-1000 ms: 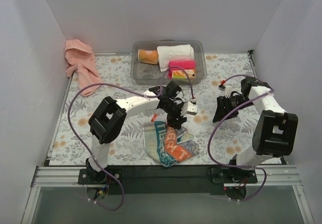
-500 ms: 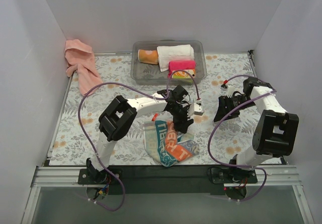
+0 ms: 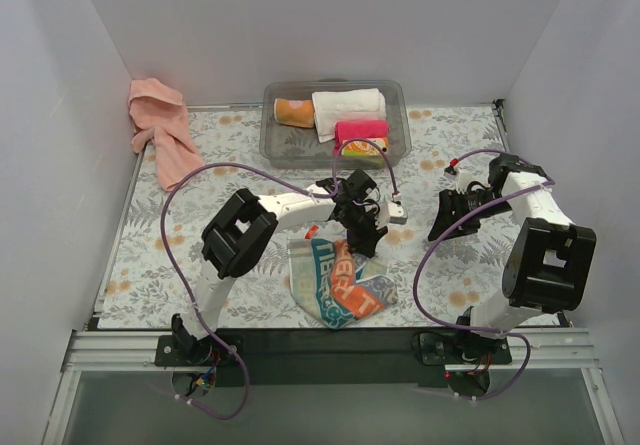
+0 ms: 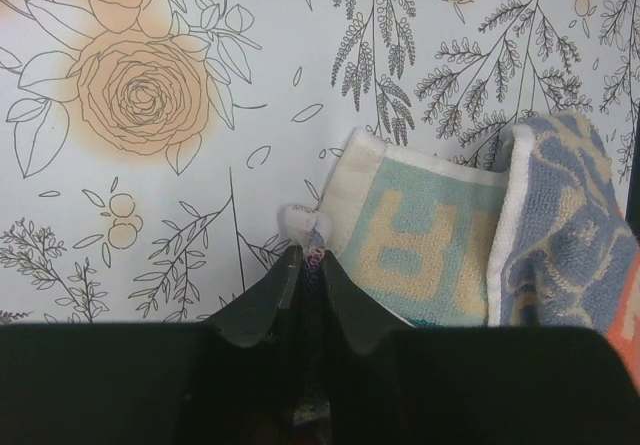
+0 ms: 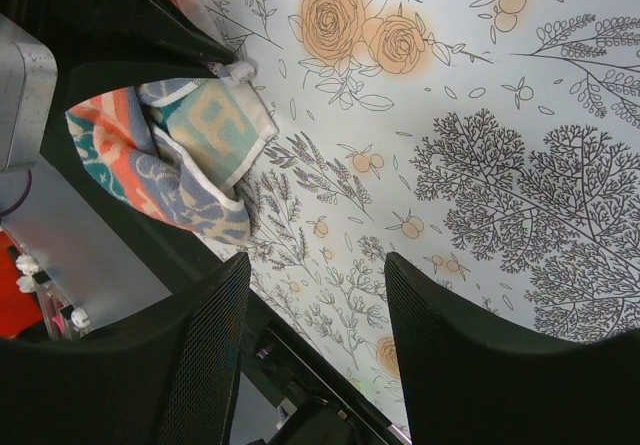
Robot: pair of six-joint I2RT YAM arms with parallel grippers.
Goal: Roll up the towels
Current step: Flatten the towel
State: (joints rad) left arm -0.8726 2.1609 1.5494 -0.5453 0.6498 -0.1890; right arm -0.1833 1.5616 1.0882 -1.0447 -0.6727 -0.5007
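Observation:
The small teal-red-white patterned cloth (image 3: 335,285) lies crumpled on the floral table near the front middle. My left gripper (image 3: 362,244) is down at its far right corner. In the left wrist view that gripper (image 4: 312,250) is shut, pinching a white-edged corner of the cloth (image 4: 430,255). The large salmon-pink towel (image 3: 160,130) is heaped at the back left against the wall, away from both arms. My right gripper (image 3: 447,221) hovers to the right of the cloth, and in its own view it (image 5: 318,265) is open with nothing between its fingers; the cloth (image 5: 170,155) shows at upper left.
A clear plastic bin (image 3: 268,130) at the back middle holds an orange roll, a white rolled towel (image 3: 348,102) and a hot-pink roll (image 3: 362,129). Purple cables loop over both arms. White walls close in the table on three sides.
My left gripper moved a little right and down to the cloth's far corner, then closed on it. The right arm has barely moved and stays open.

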